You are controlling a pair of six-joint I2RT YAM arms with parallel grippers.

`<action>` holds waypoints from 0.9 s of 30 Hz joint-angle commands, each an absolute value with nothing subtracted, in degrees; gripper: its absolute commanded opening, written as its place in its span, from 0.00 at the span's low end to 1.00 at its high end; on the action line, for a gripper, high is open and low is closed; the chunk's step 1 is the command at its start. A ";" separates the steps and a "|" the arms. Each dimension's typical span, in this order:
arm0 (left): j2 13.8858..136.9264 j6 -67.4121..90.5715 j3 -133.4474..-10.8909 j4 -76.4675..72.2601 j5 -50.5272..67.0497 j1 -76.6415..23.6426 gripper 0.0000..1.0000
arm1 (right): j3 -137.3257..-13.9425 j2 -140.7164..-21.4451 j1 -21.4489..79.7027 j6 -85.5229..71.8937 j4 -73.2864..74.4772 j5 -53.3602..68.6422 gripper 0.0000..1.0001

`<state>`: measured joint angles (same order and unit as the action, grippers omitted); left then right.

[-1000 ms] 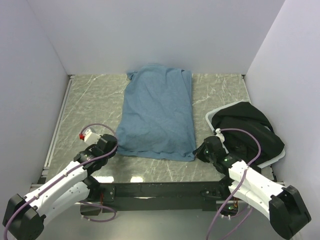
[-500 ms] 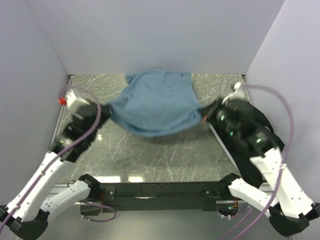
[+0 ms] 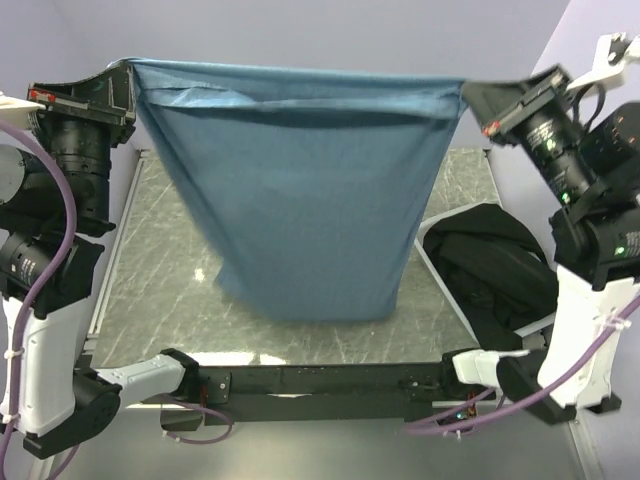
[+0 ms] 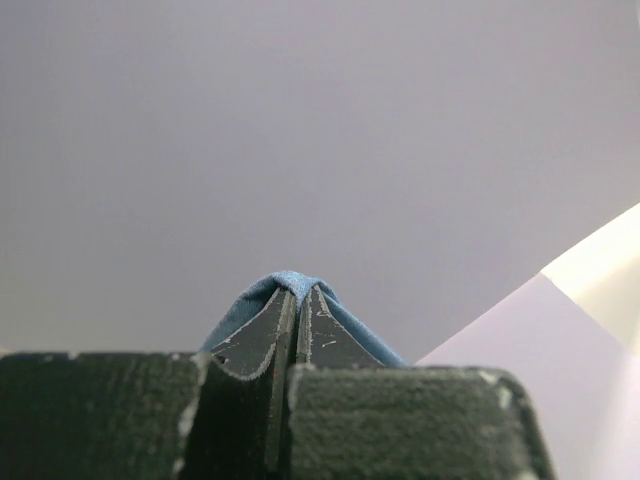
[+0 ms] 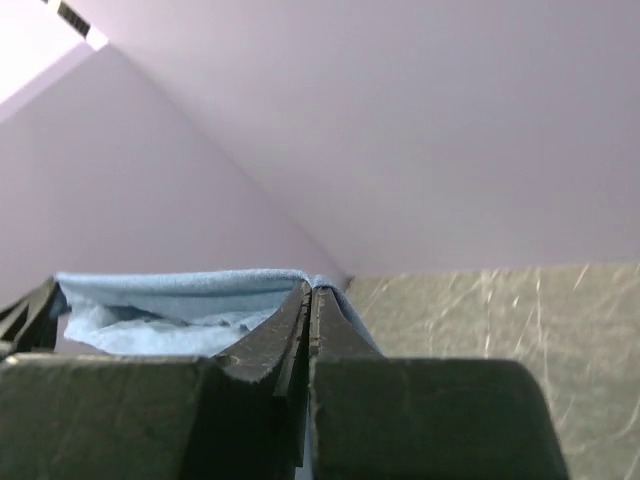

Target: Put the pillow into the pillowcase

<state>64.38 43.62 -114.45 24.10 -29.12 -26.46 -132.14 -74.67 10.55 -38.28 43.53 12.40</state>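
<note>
The dusty-blue pillowcase [image 3: 300, 190] hangs stretched between both grippers, high above the table, its lower edge near the table's front. My left gripper [image 3: 128, 68] is shut on its top left corner; blue cloth wraps the fingertips in the left wrist view [image 4: 297, 290]. My right gripper [image 3: 466, 92] is shut on its top right corner, and the cloth [image 5: 180, 300] runs off to the left in the right wrist view. The pillow is not visible; I cannot tell whether it is inside the hanging cloth.
A black fabric bundle [image 3: 490, 265] lies on a white tray [image 3: 425, 232] at the table's right side. The grey marble tabletop [image 3: 160, 270] is walled on the left, back and right. Purple cables loop by both arms.
Both arms have risen from low on the table to high up, lifting the pillowcase from lying flat to hanging spread between the grippers.
</note>
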 commanded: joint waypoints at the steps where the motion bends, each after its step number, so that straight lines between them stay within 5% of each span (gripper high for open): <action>1: 63.55 37.09 -113.47 12.67 -30.68 -25.93 0.01 | -124.01 -71.62 6.77 -41.48 29.72 18.28 0.00; 6: 68.98 34.98 -114.08 8.55 -29.54 -24.80 0.01 | -124.90 -76.99 6.50 -42.89 23.48 20.13 0.00; 10: 80.72 40.76 -119.16 7.30 -15.18 -14.61 0.01 | -126.10 -83.90 6.33 -43.33 15.48 18.81 0.00; 17: 107.03 60.52 -149.72 -2.26 6.47 -0.36 0.01 | -148.62 -99.49 2.13 -45.96 6.18 14.95 0.00; 27: 88.73 63.90 -127.11 -10.47 8.09 5.18 0.01 | -105.97 -69.04 -2.72 -48.69 -10.81 15.29 0.00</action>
